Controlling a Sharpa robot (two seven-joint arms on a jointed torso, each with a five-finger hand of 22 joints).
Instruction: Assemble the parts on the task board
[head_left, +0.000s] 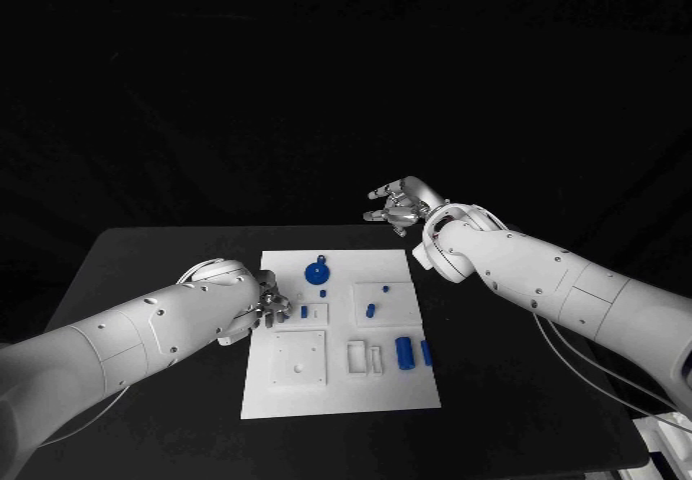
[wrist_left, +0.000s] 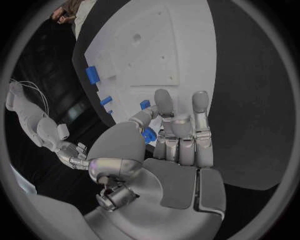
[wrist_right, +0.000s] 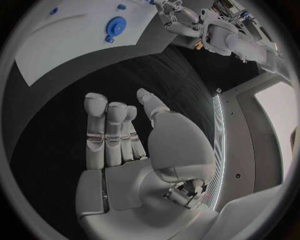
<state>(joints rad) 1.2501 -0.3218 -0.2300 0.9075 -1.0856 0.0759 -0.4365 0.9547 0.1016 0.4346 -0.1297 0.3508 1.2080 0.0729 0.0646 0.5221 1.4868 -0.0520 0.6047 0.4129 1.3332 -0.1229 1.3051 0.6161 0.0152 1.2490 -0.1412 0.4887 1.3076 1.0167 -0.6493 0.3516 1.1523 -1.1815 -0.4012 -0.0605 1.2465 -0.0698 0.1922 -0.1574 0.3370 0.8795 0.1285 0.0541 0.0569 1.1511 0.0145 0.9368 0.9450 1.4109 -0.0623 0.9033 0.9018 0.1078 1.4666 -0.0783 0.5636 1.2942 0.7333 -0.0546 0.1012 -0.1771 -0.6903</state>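
Landmark: task board, white plate, mid table.
Near end of board: square white plate w/ small holes on the left-arm side; beside it 2 white upright frames, then 2 blue parts: a block and a darker short bar by the board's right-arm edge.
Mid board: small blue part set in a white square recess; tiny blue peg just beyond it.
Left hand: over the board's left-arm edge, about mid-length. Fingers curled in; left wrist view shows thumb and a finger closed together, no blue part seen between them. Small blue part seen at the fingertips, beyond the thumb; contact w/ board – can't tell.
Next to left hand: small blue piece standing on the board, just beside the fingers.
Far end of board: round blue part w/ small knob; tiny blue peg just nearer than it.
Right hand: beyond the board's far right-arm corner, raised over bare table, well apart from all parts. Fingers side by side and fairly straight, thumb off to one side, palm bare – holding nothing.
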